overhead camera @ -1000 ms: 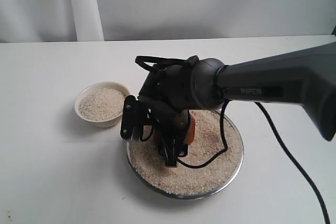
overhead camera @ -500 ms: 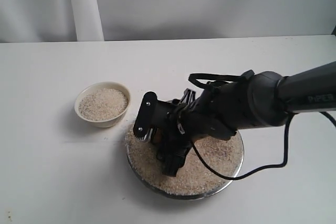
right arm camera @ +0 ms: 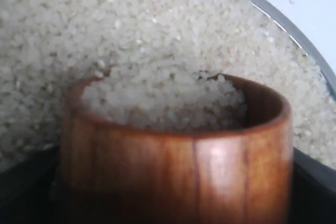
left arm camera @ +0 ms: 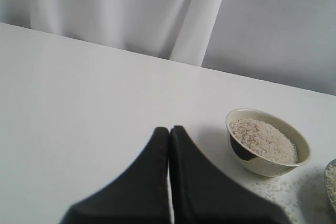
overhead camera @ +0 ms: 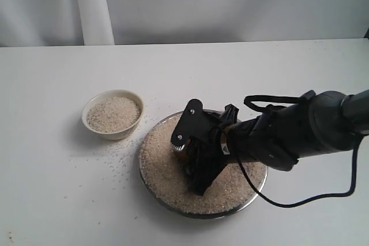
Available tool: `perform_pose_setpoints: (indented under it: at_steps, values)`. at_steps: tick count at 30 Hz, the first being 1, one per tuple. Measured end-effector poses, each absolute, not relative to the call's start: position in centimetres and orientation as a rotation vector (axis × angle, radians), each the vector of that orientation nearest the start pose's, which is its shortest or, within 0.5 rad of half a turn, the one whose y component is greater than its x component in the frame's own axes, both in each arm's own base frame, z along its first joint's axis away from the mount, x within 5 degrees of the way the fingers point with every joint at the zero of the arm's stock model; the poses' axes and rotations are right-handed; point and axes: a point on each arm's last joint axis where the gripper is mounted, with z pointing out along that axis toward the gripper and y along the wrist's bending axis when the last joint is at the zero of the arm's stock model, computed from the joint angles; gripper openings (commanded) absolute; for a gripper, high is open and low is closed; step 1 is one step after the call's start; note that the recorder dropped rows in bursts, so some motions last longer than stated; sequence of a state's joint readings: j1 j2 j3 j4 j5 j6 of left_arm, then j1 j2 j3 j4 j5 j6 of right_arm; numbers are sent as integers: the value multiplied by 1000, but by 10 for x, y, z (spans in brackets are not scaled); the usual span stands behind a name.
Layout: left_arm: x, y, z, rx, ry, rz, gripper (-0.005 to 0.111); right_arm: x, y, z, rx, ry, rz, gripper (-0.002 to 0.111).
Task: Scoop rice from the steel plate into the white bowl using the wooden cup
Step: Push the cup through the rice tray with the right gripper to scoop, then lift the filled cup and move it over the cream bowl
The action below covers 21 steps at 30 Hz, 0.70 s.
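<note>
Wooden cup (right arm camera: 176, 150), clamped between my right gripper's (overhead camera: 200, 168) fingers, is tipped into the rice (right arm camera: 131, 35) on the steel plate (right arm camera: 286, 27), mid-scoop and part filled. Next I should level it, lift, and carry it to the white bowl (overhead camera: 114, 133). My left gripper (left arm camera: 169, 140) is pressed closed, empty

White matte bench (overhead camera: 52, 194) stretching across the whole lower view. Pale grey curtain (overhead camera: 242, 4) hanging behind it at 12 o'clock. Whiter vertical fold (overhead camera: 92, 7) running down at 11 o'clock, meeting the bench's far edge. Tiny reddish speck (overhead camera: 9, 236) sitting at 7 o'clock.
</note>
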State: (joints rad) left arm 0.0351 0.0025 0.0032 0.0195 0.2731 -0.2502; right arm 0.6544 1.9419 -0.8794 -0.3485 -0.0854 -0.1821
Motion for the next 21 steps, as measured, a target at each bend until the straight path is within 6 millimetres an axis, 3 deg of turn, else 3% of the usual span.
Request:
perform_pose_setpoints:
  at_steps: [4,9,15,21]
  values:
    - [55,2,187,-238,1748,-138,0,281,214,118,-1323,2024,106,0]
    - [55,2,187,-238,1748,-138,0,284,219,161,-1174,1859,178,0]
    - [55,2,187,-238,1748,-138,0,286,223,187,-1103,1736,217,0]
    - [55,2,187,-238,1748,-138,0,315,240,235,-1061,1735,167,0]
